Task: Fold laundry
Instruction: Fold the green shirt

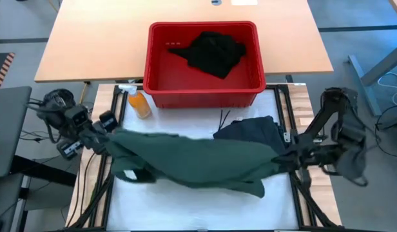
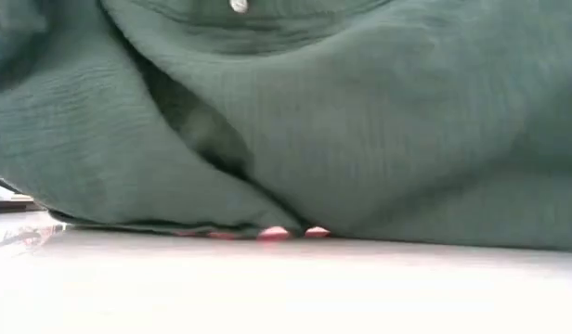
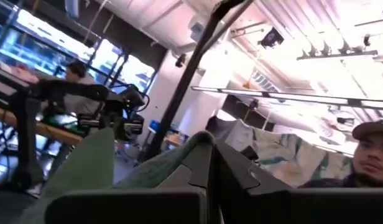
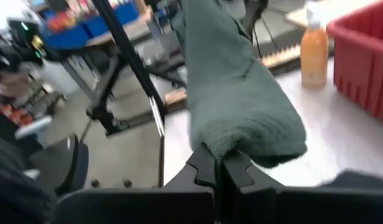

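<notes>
over the white table (image 1: 198, 206), green shirt (image 1: 198, 161), no legible label

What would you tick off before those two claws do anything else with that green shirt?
1. Left claw pinched on the green shirt: ok.
2. Right claw pinched on the other end: ok.
3. Shirt stretched between them without sagging: ok, its middle is held above the table.
4. Landing spot free: not ok, a dark garment lies partly underneath.
5. Orange bottle clear of the shirt: ok.
6. Shirt free of twists: cannot tell.
</notes>
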